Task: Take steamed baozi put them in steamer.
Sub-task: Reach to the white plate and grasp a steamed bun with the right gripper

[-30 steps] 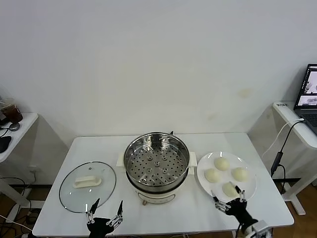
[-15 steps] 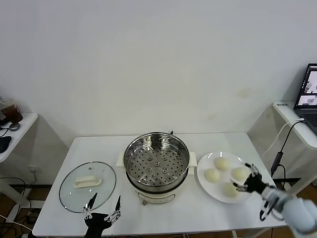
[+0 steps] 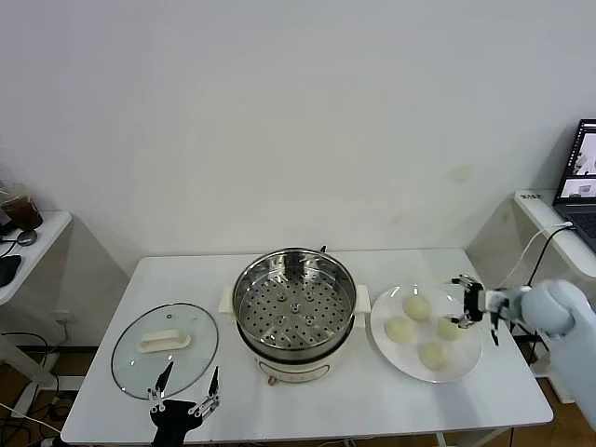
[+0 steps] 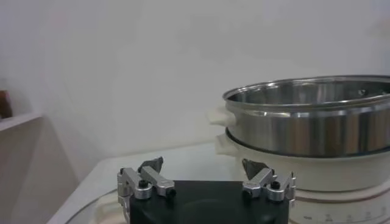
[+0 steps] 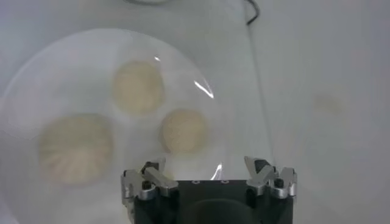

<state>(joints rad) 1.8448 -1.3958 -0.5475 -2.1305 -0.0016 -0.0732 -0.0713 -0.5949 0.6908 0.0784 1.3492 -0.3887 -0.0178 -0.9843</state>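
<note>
Four steamed baozi [image 3: 418,328] are seen on the plate [image 3: 468,361], right of centre. The steamer [image 3: 294,312] is placed mid-frame on the counter [image 3: 372,400]. The right pincer [image 3: 469,302] is held wide open above the plate, gripping nothing. The left pincer [image 3: 182,406], lower left, is spread wide and empty.

Glass lid [image 3: 165,350] lies on white table [image 3: 372,410].
</note>
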